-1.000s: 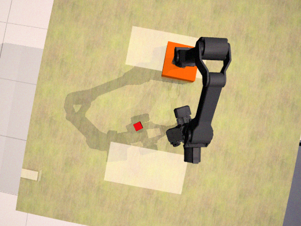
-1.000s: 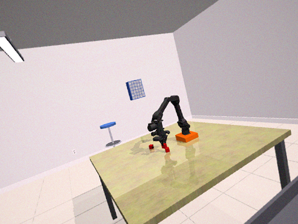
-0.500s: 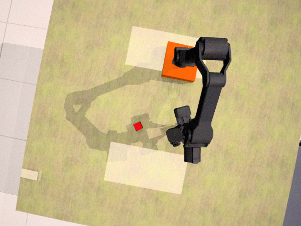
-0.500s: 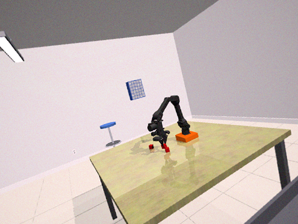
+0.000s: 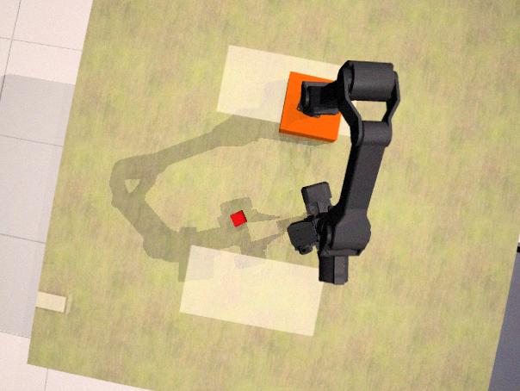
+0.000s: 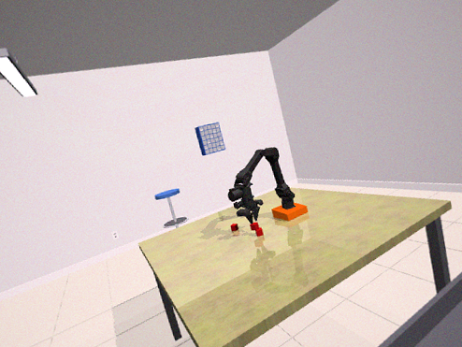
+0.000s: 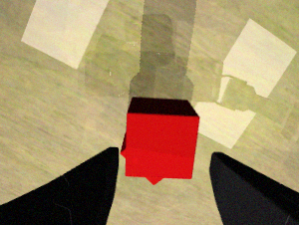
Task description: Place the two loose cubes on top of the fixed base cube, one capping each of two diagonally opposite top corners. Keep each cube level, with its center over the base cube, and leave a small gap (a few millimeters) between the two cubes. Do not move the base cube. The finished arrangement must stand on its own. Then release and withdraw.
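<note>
In the wrist view a red cube (image 7: 161,141) sits between my gripper's (image 7: 165,156) two dark fingers, which stand apart from its sides. A small red corner of the base cube (image 7: 153,180) peeks out below it. In the exterior view the gripper (image 6: 252,219) points down just over that cube (image 6: 254,225), which rests on a corner of the base cube (image 6: 259,232). The other loose red cube (image 5: 238,219) (image 6: 234,227) lies on the table to the left. In the overhead view the arm hides the stacked cubes.
The arm's orange mount (image 5: 307,126) (image 6: 289,213) stands on the table behind the cubes. Pale rectangular patches (image 5: 251,290) mark the tabletop. The table's edge (image 6: 299,299) is far from the cubes.
</note>
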